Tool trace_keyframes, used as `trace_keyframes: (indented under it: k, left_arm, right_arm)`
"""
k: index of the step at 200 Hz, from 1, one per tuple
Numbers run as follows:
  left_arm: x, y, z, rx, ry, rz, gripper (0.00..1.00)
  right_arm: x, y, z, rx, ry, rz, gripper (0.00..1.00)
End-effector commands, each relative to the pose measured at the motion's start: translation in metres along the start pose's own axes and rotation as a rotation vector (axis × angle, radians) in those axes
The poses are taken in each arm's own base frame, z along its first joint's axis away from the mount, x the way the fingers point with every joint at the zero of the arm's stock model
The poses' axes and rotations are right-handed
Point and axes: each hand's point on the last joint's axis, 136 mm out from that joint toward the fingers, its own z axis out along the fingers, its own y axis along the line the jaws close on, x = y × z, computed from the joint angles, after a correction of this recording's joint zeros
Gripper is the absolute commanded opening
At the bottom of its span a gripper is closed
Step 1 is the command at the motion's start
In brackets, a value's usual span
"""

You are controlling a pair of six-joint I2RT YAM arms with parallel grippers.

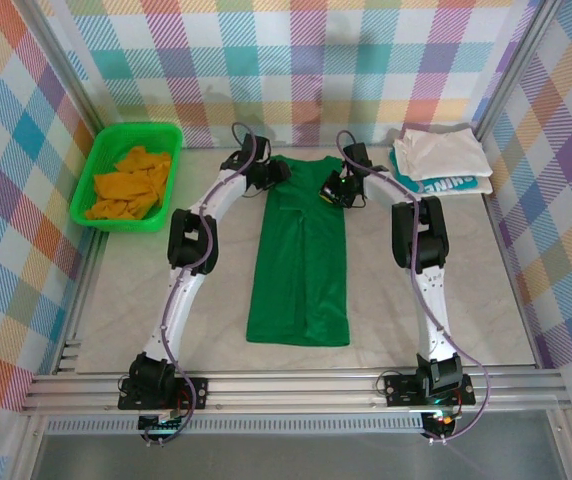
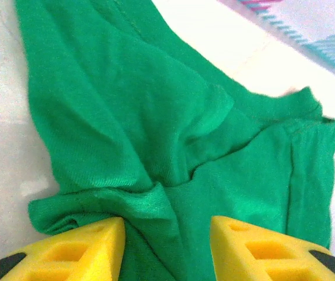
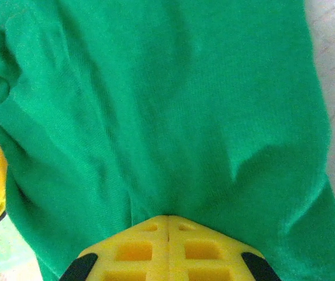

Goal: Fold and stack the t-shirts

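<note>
Left pincer [image 2: 167, 228] is held with fingers apart over bunched cloth at the far end of the dark green t-shirt [image 1: 301, 270], which is laid lengthwise on the middle of the surface [image 1: 486, 310]. Right pincer [image 3: 168, 221] is clamped on a pinch of the same shirt. An orange t-shirt [image 1: 131, 185] is heaped in the green basket [image 1: 84, 190], far left. A white t-shirt [image 1: 441, 150] is laid on a teal t-shirt [image 1: 458, 185], far right.

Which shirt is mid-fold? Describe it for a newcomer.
Start at the table centre. The dark green t-shirt lies there lengthwise, a long narrow strip. Unlike it, the orange shirt is bunched in the basket and the white shirt folded far right.
</note>
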Motion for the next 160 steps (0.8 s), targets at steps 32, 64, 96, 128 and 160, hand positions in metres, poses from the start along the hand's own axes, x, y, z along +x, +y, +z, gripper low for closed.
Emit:
trace_keyframes:
  k: [32, 64, 96, 128, 160]
  left_arm:
    - [-0.018, 0.027, -0.009, -0.031, -0.009, -0.049, 0.46]
    - [-0.03, 0.032, -0.052, -0.123, -0.066, 0.006, 0.55]
    - [-0.037, 0.033, -0.092, -0.129, -0.133, 0.019, 0.65]
    - [-0.04, 0.004, -0.14, -0.067, -0.181, 0.043, 0.68]
    - [0.0, -0.019, -0.194, 0.065, -0.198, 0.019, 0.56]
  right_arm:
    - [0.011, -0.022, 0.009, 0.048, 0.056, 0.019, 0.0]
    - [0.001, -0.018, 0.011, 0.031, 0.053, -0.006, 0.0]
    - [-0.003, 0.023, -0.005, -0.119, 0.064, -0.09, 0.04]
    - [-0.009, 0.081, -0.079, -0.232, -0.02, -0.207, 0.13]
    - [0.039, 0.087, -0.146, -0.266, -0.007, -0.251, 0.21]
